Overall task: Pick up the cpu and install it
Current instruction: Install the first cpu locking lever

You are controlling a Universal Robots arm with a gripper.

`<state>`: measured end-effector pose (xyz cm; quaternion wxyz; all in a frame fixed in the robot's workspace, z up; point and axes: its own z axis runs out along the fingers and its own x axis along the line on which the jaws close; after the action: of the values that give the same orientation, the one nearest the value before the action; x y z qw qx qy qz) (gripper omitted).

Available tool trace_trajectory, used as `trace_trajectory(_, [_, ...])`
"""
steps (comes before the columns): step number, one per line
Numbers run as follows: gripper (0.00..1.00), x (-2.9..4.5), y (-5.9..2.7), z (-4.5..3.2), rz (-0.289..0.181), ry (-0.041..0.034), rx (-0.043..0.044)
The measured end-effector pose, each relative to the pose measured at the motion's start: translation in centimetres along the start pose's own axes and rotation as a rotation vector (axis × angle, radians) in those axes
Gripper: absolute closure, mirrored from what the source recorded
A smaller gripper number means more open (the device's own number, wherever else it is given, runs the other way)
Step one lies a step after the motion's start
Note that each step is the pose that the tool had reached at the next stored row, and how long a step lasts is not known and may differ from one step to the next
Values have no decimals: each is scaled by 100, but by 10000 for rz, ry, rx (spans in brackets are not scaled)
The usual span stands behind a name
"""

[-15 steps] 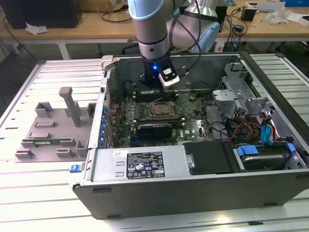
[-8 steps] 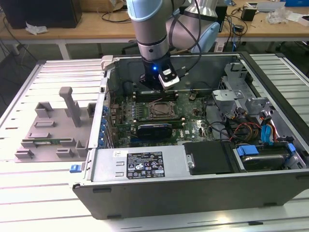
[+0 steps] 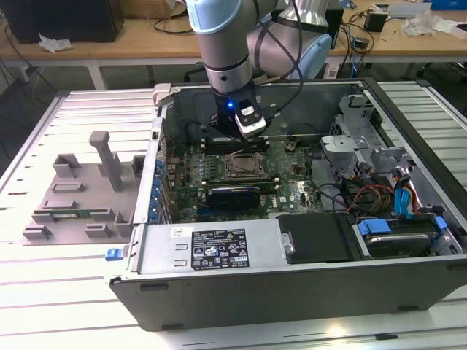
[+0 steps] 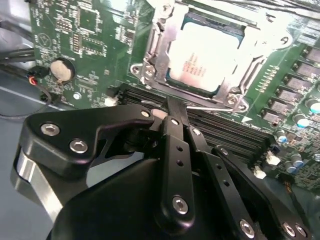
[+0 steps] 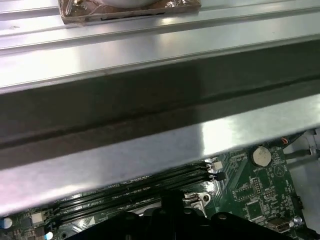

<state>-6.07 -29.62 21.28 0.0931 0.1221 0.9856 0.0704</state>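
Cpu (image 4: 207, 57) already lies flat in the socket (image 4: 165, 35) on the green board (image 4: 85, 35); it looks light, stiff and fragile underneath, best held by its thin edges. Gripper (image 4: 176, 107) hovers just beside it, clenched on nothing. Memory slots (image 4: 235, 132) and the case wall (image 5: 150, 110) crowd close.

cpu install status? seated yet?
Looks seated: the cpu lies flat inside the socket frame on the motherboard. The gripper sits just beside the socket, holding nothing visible. Left: cannot tell whether the socket is latched.
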Motion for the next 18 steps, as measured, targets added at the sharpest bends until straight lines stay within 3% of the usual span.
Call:
trace_trajectory(3, [89, 49, 2, 1, 87, -16, 13])
trace_trajectory(13, [89, 79, 44, 49, 772, -156, 126])
trace_trajectory(16, [89, 83, 50, 60, 836, -256, 139])
trace_trajectory(18, [89, 83, 50, 63, 831, -280, 132])
